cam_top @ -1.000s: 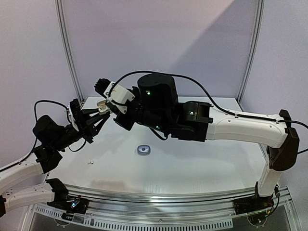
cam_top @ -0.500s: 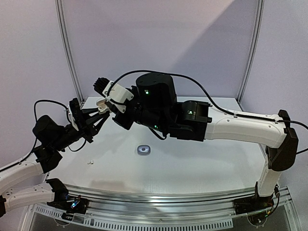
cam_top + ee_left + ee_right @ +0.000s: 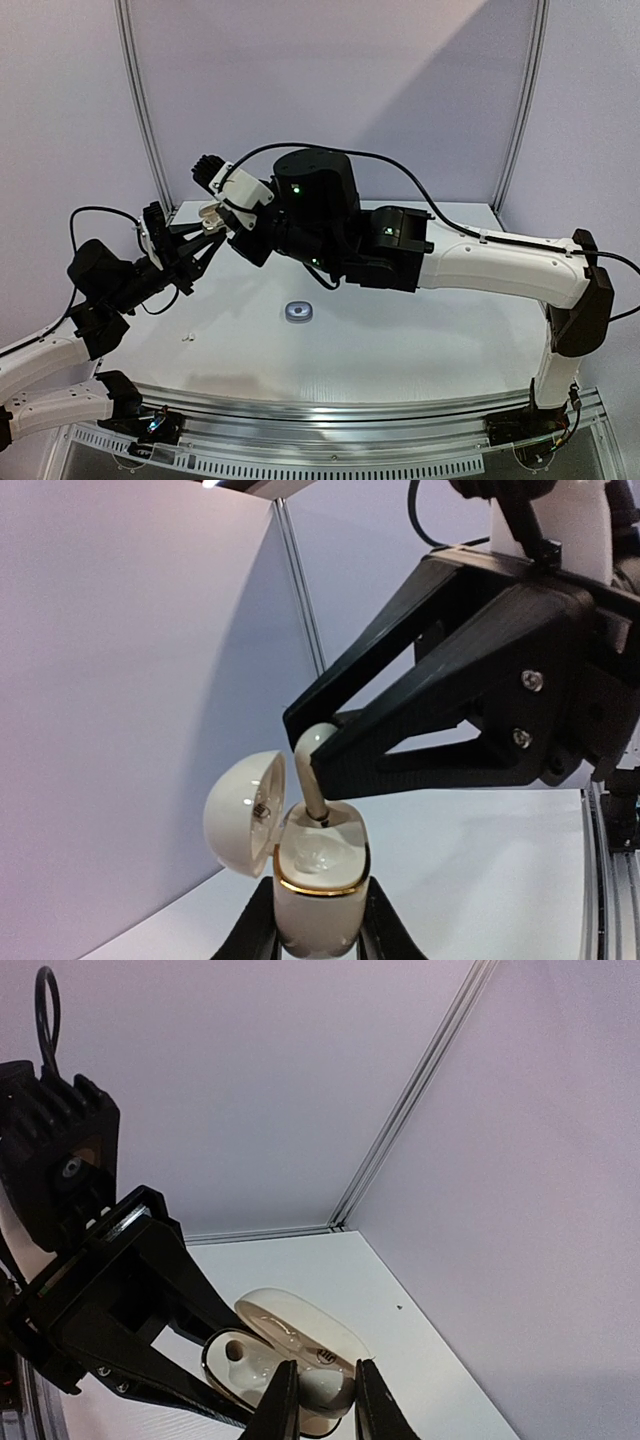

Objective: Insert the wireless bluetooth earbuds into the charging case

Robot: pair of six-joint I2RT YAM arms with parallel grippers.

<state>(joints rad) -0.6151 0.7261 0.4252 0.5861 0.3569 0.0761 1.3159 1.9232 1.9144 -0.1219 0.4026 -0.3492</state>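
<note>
A white charging case [image 3: 318, 905] with a gold rim stands upright between my left gripper's [image 3: 318, 928] fingers, held well above the table, its lid [image 3: 235, 820] hinged open to the left. My right gripper [image 3: 322, 1400] is shut on a white earbud [image 3: 308, 772], whose stem tip sits in the case's far socket. From the right wrist, the earbud [image 3: 326, 1388] shows between the fingers, over the open case [image 3: 240, 1362], whose other socket is empty. Both grippers meet at the table's back left [image 3: 210, 228]. Another white earbud [image 3: 185, 337] lies on the table.
A small light grey round case [image 3: 298, 312] lies near the middle of the white table [image 3: 400, 340]. Purple walls and metal posts [image 3: 145, 110] close off the back and sides. The right arm [image 3: 500, 265] stretches across the table's right half.
The right arm has shifted slightly left and up, with the earbud at the case. The left arm has kept still.
</note>
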